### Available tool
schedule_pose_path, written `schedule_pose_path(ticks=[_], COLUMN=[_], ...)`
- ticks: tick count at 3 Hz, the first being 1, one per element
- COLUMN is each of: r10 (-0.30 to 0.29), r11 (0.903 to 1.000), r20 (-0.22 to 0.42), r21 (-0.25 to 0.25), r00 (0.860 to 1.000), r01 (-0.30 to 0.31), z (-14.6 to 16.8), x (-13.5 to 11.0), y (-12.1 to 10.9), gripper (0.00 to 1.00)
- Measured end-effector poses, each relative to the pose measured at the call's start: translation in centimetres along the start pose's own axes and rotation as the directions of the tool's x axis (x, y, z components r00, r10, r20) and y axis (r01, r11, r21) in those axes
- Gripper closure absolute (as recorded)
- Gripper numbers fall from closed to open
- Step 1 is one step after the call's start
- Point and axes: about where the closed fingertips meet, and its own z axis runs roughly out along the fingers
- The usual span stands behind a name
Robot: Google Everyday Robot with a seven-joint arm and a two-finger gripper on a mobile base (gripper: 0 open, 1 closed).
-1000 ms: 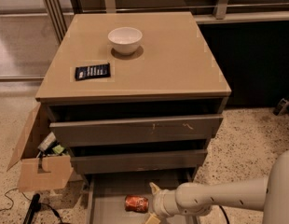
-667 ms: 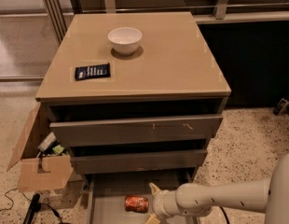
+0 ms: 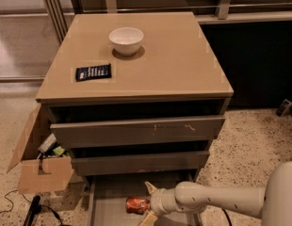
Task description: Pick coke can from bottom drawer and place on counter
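The tan worktop (image 3: pixel 183 60) tops a cabinet with three drawers. The bottom drawer (image 3: pixel 108 206) is pulled out toward the near side. The white robot arm (image 3: pixel 216 201) reaches in from the right. A cardboard box (image 3: pixel 42 173) sits on the floor to the left. A white bowl (image 3: pixel 126 40) sits far back on the worktop, and a black packet (image 3: pixel 93 72) lies nearer, to the left. The coke can (image 3: pixel 136 205) lies on its side in the bottom drawer. The hand (image 3: pixel 147 204) is at the can's right end, fingers spread apart.
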Motion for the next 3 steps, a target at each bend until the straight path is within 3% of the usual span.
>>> schedule_pose_path(ticks=[1,2,3], r10=[-0.041,-0.067,0.008], r11=[0.9989,0.9958,0.9953], r20=[0.028,-0.015,-0.052], r21=[0.026,0.061,0.097], r00=[0.999,0.998,0.999], r01=[0.040,0.068,-0.003], z=[1.4,2.2,2.4], x=[0.0,1.5,5.6], y=[-1.7,-3.2,-5.3], gripper=[0.00,0.00,0.00])
